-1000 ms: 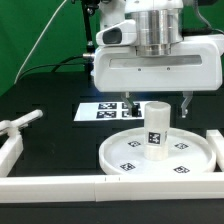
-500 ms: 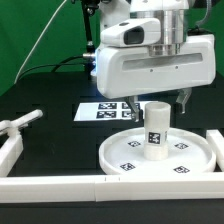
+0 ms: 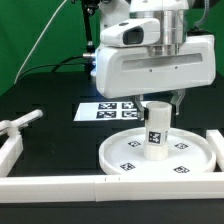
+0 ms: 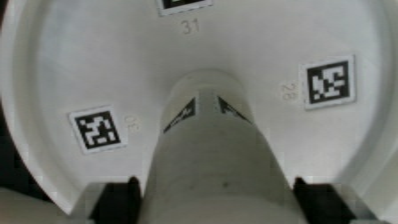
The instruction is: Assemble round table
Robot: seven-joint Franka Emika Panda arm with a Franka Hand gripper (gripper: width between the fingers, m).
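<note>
The large round disc (image 3: 120, 155) lies flat on the black table, tags facing up. The short thick cylinder leg (image 3: 156, 135) stands upright at its middle. My gripper (image 3: 157, 106) is right above the leg, closing, with one finger on each side of the leg's top. In the wrist view the leg (image 4: 217, 140) runs between the two dark fingers (image 4: 118, 200), close to both, with the disc (image 4: 71, 70) below. A white piece (image 3: 20, 122) at the exterior view's left may be the cross-shaped foot; its shape is unclear.
The marker board (image 3: 105, 110) lies behind the disc. White border bars run along the front (image 3: 100, 186), the left (image 3: 8, 152) and the right (image 3: 214, 145). A green screen and cables stand at the back left.
My gripper has begun to close, and its fingers still straddle the top of the leg. The disc and leg have not moved.
</note>
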